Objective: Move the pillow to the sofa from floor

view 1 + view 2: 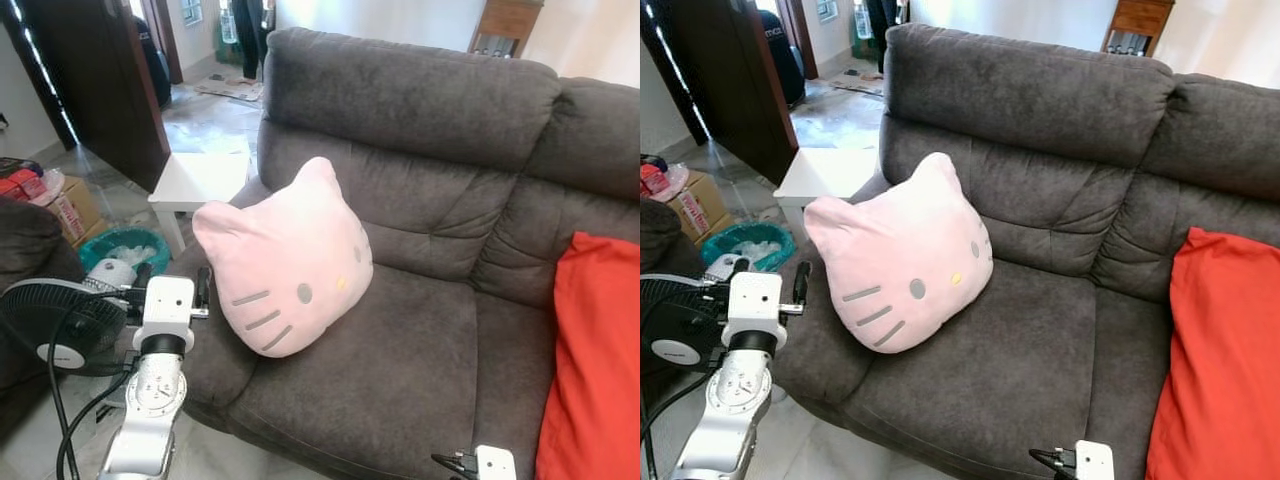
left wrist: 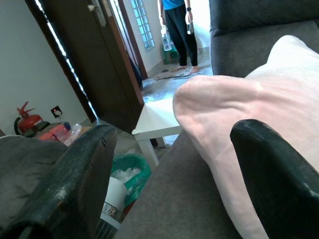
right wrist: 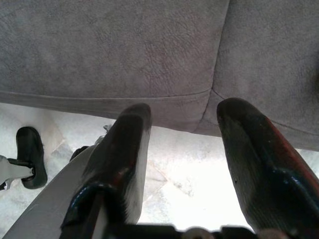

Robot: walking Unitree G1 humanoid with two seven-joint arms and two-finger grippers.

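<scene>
So the pink cat-face pillow (image 1: 285, 262) is up on the grey sofa (image 1: 420, 330), propped on the left seat cushion against the backrest. The left gripper (image 2: 172, 174) sits spread wide just beside its edge, holding nothing. The right gripper (image 3: 187, 149) hangs spread too, low by the sofa's front over the floor (image 3: 184, 174).

Head stereo pair looking down at sofa (image 1: 420, 330), wrist cameras close, the right one facing its seat edge
</scene>
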